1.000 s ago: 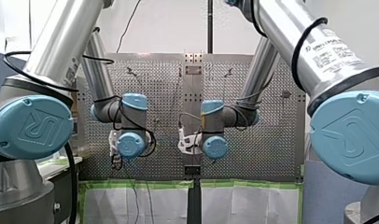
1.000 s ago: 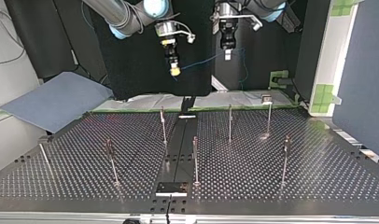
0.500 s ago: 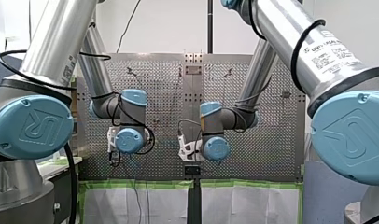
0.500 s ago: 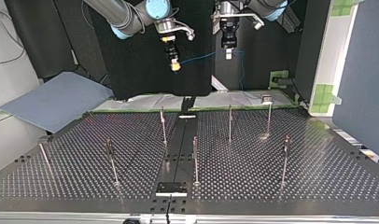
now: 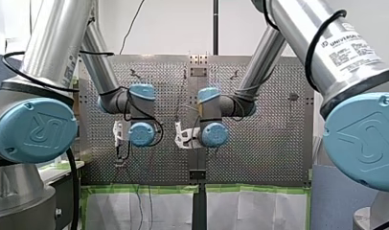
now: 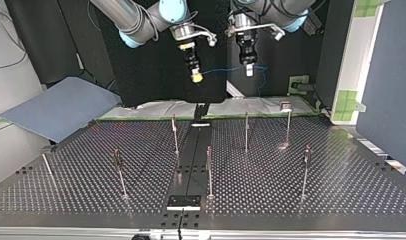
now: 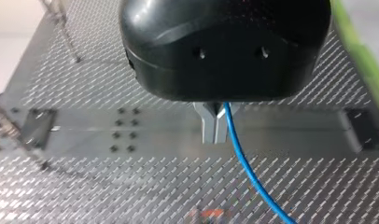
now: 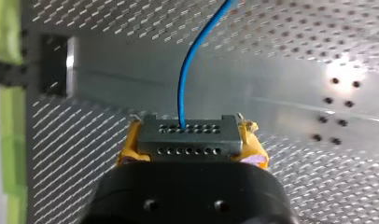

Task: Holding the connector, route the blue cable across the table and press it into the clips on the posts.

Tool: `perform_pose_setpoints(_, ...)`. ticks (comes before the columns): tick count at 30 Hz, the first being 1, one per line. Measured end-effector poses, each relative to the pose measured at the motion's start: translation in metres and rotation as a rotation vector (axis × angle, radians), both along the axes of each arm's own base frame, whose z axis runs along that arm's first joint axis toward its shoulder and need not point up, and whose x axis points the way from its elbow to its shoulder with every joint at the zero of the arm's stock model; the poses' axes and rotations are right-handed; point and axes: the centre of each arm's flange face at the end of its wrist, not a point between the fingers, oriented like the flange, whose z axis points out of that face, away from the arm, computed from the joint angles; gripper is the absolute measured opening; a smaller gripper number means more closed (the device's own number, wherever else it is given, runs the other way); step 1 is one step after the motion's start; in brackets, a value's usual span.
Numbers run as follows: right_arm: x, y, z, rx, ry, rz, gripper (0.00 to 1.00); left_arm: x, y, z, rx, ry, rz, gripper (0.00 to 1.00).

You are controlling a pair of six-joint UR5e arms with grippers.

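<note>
Your right fingers pinch the connector by its ends, so the blue cable leaves it freely. Your left fingers are pressed together on that cable a little way along, probably to keep the span taut. Both hang high near the worktop's edge on the arms' side, well above the posts, with open room to carry the cable across.

Lighting: bright, even, from above; white glare patch on perforated table ahead of my right gripper, soft sheen along centre strip, black backdrop dim, rear wall washed pale.
</note>
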Motion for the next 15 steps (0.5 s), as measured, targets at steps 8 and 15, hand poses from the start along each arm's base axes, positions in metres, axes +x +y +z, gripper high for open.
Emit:
perform_pose_setpoints(8,0.017,-0.012,0.052,0.003,-0.100,0.047,0.00,0.018,0.010,0.035,-0.024,-0.039,0.098,0.00)
perform_pose_setpoints(15,0.029,-0.016,0.099,0.002,-0.176,0.095,0.00,0.026,0.027,0.056,-0.036,-0.048,0.139,0.00)
